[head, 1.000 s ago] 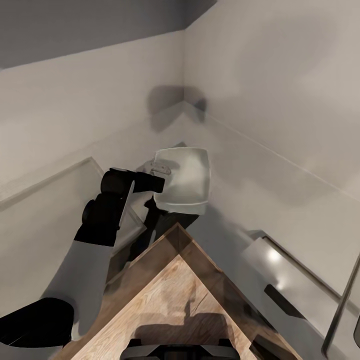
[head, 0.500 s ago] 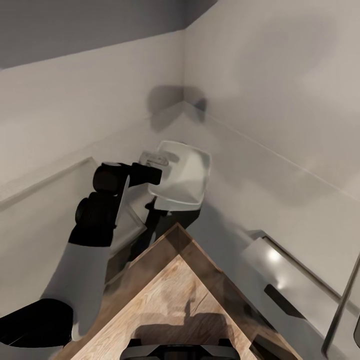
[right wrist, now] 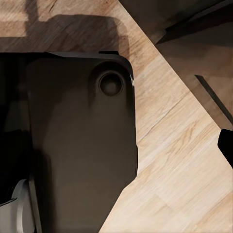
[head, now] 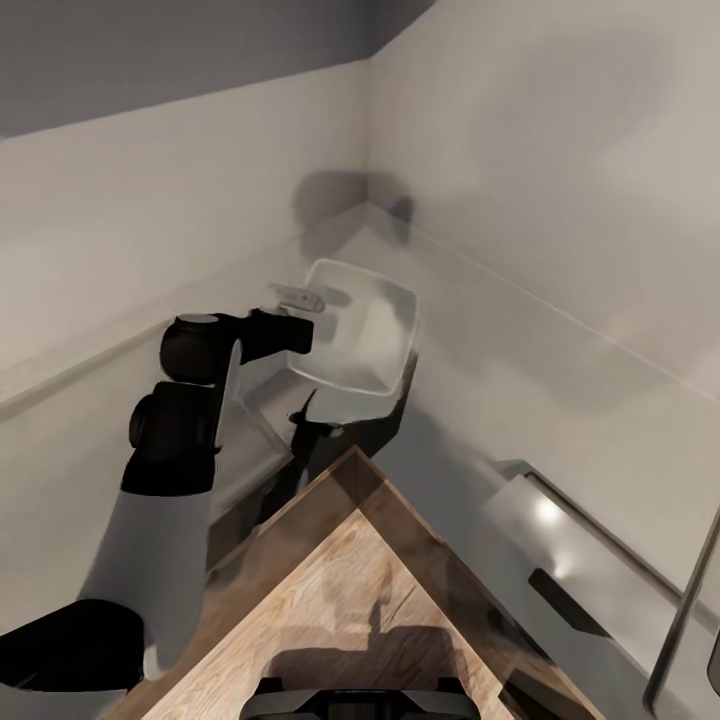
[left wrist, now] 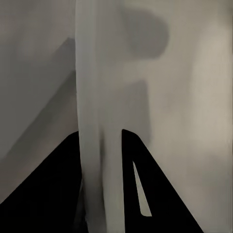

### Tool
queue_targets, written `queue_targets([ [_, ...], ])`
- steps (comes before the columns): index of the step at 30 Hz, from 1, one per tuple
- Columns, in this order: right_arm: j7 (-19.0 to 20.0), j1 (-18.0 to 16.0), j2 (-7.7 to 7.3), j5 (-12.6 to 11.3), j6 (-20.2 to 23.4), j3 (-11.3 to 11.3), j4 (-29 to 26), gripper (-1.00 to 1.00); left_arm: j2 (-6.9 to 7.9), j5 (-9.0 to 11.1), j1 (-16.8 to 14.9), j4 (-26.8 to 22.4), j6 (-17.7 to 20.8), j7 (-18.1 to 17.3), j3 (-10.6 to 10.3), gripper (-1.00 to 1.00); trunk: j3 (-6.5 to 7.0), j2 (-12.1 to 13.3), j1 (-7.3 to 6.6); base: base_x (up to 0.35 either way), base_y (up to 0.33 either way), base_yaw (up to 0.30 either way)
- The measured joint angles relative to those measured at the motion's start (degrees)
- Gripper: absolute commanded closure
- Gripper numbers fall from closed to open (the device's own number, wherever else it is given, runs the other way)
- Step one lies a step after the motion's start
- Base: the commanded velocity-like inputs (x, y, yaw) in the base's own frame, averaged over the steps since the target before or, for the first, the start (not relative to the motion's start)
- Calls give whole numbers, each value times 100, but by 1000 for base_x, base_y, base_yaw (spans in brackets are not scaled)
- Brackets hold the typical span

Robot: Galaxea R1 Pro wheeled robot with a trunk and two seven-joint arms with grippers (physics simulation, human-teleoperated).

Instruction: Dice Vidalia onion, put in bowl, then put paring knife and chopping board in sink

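Left gripper [head: 293, 333] fingers pinching bowl [head: 358, 330] rim — now lifting, tilting it off bench [head: 560, 400]; right fingers' state unclear — bowl being repositioned.

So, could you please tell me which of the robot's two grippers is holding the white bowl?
The left gripper: its black fingers pinch the rim of the bowl, which hangs tilted from it.

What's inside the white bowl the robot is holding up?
The bowl hangs tilted in the left gripper, which pinches its rim. The part of the inside that shows looks plain white; no onion bits can be made out. The gripper covers part of the left edge.
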Motion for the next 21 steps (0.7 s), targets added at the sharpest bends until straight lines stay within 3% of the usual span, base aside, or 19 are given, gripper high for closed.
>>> queue_targets([
  [5, 0, 0, 0, 0, -8, 1, -2, -100, 7, 22, 1, -112, 0, -6, 418, 100, 1, 0, 0, 0, 0, 0],
  [13, 5, 0, 1, 0, -17, 2, -2, -100, 26, 66, 2, -177, 7, -3, 778, 100, 56, 0, 0, 0, 0, 0],
  [16, 3, 0, 2, 0, -17, 1, 1, -100, 31, 274, 1, -180, 8, -3, 1076, 100, 83, 0, 0, 0, 0, 0],
  [21, 4, 0, 3, 0, -18, 1, -1, -100, 139, 771, 1, -181, 13, -3, 1204, 100, 129, 1, 3, -187, 0, 0],
])
